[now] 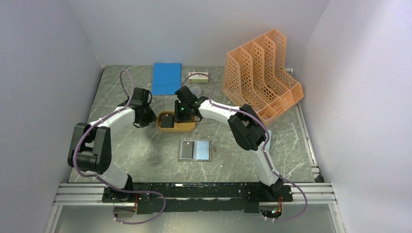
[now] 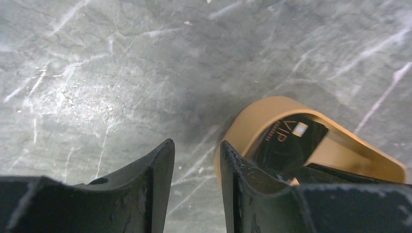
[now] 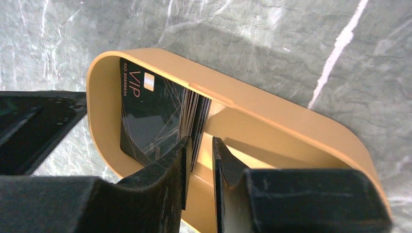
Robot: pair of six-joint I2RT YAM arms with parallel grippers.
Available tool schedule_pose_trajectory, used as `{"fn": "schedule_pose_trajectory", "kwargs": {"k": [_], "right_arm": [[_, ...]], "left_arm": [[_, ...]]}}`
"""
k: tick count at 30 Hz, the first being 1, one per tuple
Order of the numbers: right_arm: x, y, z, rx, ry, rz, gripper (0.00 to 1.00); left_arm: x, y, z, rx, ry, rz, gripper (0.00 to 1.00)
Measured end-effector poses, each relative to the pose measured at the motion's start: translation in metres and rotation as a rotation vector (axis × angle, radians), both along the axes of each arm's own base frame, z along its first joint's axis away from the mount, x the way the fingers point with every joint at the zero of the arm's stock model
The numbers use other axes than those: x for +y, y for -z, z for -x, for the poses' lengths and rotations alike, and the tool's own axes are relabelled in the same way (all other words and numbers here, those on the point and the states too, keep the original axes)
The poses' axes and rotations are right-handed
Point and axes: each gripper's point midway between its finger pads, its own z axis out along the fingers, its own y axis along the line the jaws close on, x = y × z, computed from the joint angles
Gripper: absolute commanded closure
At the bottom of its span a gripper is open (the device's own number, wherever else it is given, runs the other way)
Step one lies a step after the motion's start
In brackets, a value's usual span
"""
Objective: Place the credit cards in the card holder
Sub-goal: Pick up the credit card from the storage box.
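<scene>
Credit cards [image 3: 150,121], a short stack of thin black ones with "VIP" printed in gold on the outer face, stand on edge at one end of an orange oval tray [image 3: 291,121]. The right gripper [image 3: 199,143] hangs directly over them, its two dark fingers set narrow with only a slim gap between. The stack's exposed edge runs down into that gap. Whether the pads are already pinching a card or only straddling the edge cannot be told from the wrist view.

The left gripper [image 2: 197,145] sits low just beside the tray's outer wall, on the side away from the right arm. Its jaws stand moderately apart with bare table showing between them, holding nothing.

Nearer the arm bases, well apart from the tray, the card holder [image 1: 194,150] lies flat on the grey marbled table [image 1: 145,155], one half grey and the other pale blue. At the far edge are a blue notebook [image 1: 166,77] and an orange perforated file rack [image 1: 260,80].

The cards look light, stiff and glossy, so they will probably slide against each other and slip from a loose pinch. Standing on edge they offer a face to grab. The best hold is likely across a short edge where it sticks up from the stack, taking one card at a time. The tray wall crowds the fingers on one side.
</scene>
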Motion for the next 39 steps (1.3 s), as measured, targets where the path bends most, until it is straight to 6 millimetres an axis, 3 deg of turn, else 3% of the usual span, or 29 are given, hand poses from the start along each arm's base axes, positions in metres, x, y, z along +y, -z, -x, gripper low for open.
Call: {"fn": "schedule_pose_trajectory", "kwargs": {"k": [6,11,16,23,30,35,39], "right_arm": [[-0.011,-0.018,-0.004,-0.031,0.013,0.008,0.68],[-0.016,-0.042,-0.003,-0.051,0.021,-0.068,0.48],[-0.006,-0.048,0.001,-0.033,0.007,-0.169,0.4],[0.008,-0.037,0.002,0.006,0.008,-0.234,0.39],[0.006,-0.03,-0.001,0.009,0.033,-0.223,0.39],[0.004,-0.028,-0.002,0.007,0.042,-0.215,0.4],[0.004,-0.026,-0.002,0.008,0.043,-0.211,0.4]], "left_arm": [[0.0,-0.04,-0.008,-0.094,-0.003,0.008,0.54],[-0.005,-0.063,-0.012,-0.157,0.023,0.036,0.53],[-0.024,-0.08,-0.016,-0.221,0.1,0.121,0.51],[-0.039,-0.082,-0.02,-0.24,0.172,0.164,0.48],[-0.054,-0.062,-0.017,-0.195,0.235,0.15,0.38],[-0.043,-0.058,-0.014,-0.168,0.222,0.067,0.3],[-0.027,-0.054,-0.01,-0.147,0.203,-0.019,0.29]]}}
